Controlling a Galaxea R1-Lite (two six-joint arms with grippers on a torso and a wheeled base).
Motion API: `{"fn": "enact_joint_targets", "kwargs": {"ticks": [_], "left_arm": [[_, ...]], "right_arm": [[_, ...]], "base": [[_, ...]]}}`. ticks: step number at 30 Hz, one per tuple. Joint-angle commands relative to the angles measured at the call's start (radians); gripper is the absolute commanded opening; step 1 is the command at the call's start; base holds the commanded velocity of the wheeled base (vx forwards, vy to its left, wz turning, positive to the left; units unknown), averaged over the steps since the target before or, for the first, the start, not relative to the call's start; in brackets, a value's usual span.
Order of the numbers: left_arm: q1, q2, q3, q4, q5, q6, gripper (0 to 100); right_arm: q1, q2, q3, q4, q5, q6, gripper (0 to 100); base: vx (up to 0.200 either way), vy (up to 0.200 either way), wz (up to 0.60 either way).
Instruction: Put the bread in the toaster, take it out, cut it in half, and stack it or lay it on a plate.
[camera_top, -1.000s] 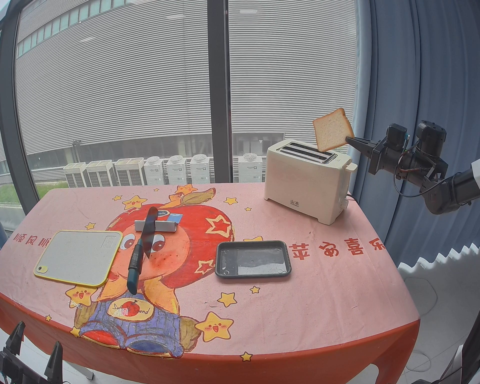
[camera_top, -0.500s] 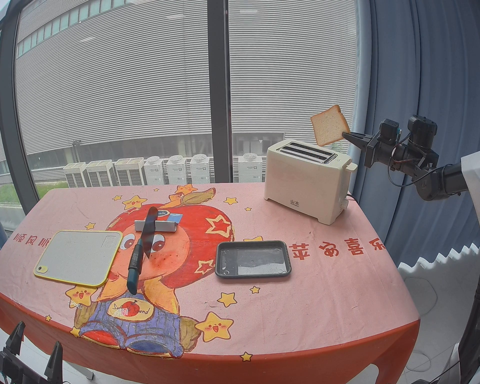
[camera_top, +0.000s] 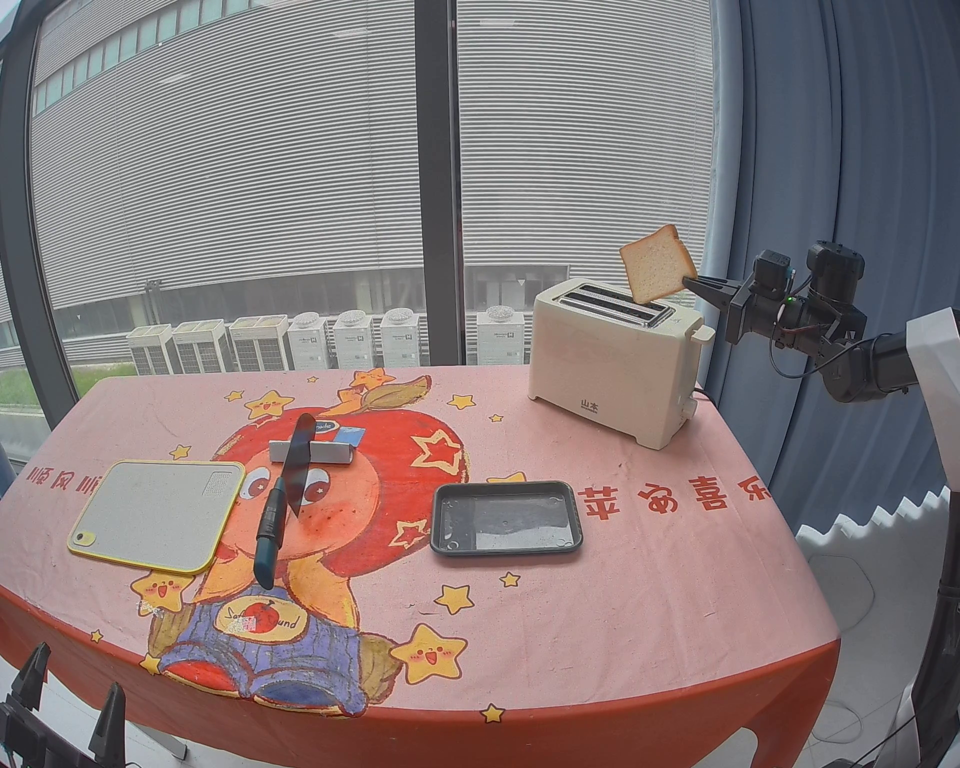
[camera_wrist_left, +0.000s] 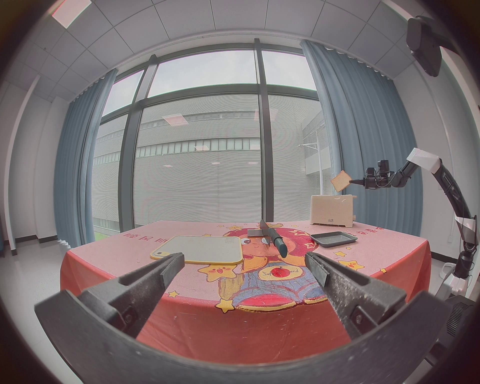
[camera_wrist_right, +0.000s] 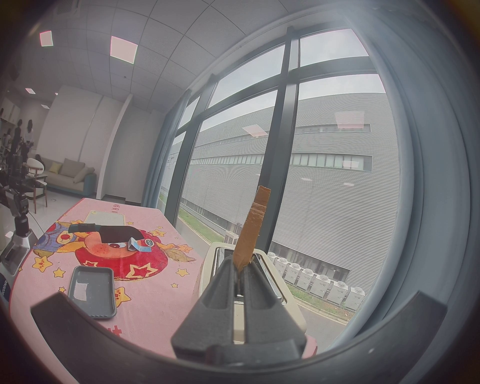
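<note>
A slice of bread (camera_top: 656, 263) hangs tilted just above the right end of the white toaster (camera_top: 612, 359), its lower corner close to the slots. My right gripper (camera_top: 692, 283) is shut on the slice's right edge; in the right wrist view the bread (camera_wrist_right: 251, 226) stands edge-on between the closed fingers, over the toaster (camera_wrist_right: 227, 267). My left gripper (camera_wrist_left: 243, 271) is open and holds nothing, low in front of the table's near edge. A black plate (camera_top: 506, 517) lies mid-table, a yellow-rimmed cutting board (camera_top: 157, 513) at the left, and a knife (camera_top: 282, 493) rests on a small stand (camera_top: 312, 451).
The table carries a pink cartoon cloth and ends against a window with a dark pillar (camera_top: 438, 180). A blue curtain (camera_top: 840, 150) hangs behind my right arm. Bare cloth lies between plate and toaster and along the front edge.
My right gripper has carried the bread a little leftward and then down, above the toaster's right end. The left arm and table items stayed put.
</note>
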Motion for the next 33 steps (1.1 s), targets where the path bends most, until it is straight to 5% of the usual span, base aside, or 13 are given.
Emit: {"fn": "enact_joint_targets", "kwargs": {"ticks": [1,33], "left_arm": [[0.000,-0.016,0.018,-0.001,0.000,0.000,100],[0.000,-0.016,0.018,-0.001,0.000,0.000,100]], "right_arm": [[0.005,0.005,-0.002,-0.001,0.001,0.000,0],[0.011,0.042,0.011,0.002,0.002,-0.026,0]], "base": [[0.000,0.000,0.00],[0.000,0.000,0.00]]}}
